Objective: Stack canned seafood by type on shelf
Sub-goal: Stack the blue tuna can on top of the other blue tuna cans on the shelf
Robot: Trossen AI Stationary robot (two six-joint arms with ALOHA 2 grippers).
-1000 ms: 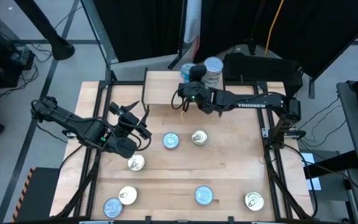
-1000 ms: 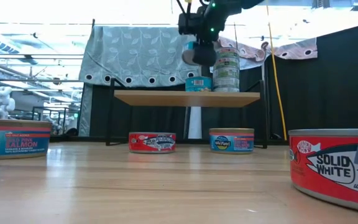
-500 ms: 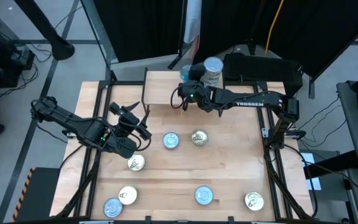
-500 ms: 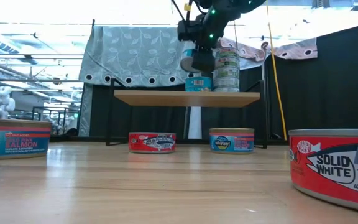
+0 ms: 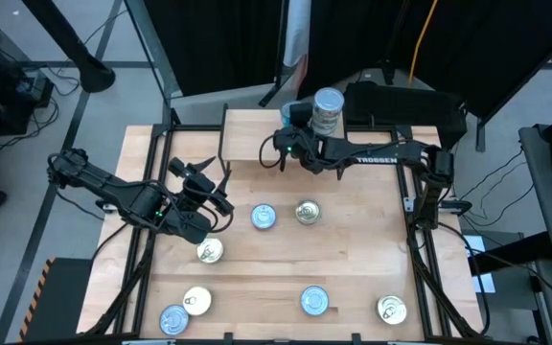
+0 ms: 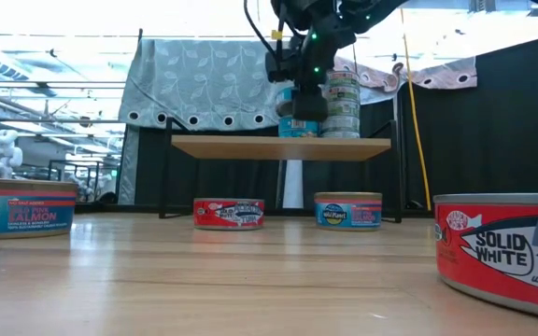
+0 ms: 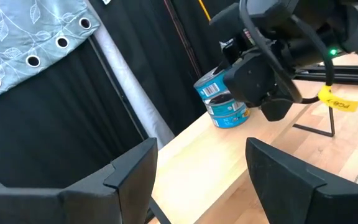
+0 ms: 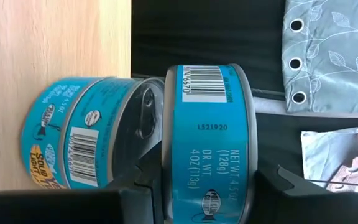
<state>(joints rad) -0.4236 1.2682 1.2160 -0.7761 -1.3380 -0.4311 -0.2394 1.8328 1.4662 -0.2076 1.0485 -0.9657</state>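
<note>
Teal-sided round metal tin (image 8: 207, 143) is gripped by right pincer (image 5: 290, 140) over light wooden shelf (image 6: 280, 147); left pincer (image 5: 220, 203) is held open, empty, above desk (image 5: 353, 259).

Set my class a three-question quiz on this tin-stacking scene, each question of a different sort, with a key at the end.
1. Multiple choice: what does the right gripper hold? A: a teal tin. B: a red tin. C: nothing.
2. True or false: the left gripper is shut on a tin.
3. Fill in: the held tin hangs just above the lower teal tin, which stands on the ____.

Key:
1. A.
2. False: its jaws are open with nothing between them.
3. The shelf.
</note>
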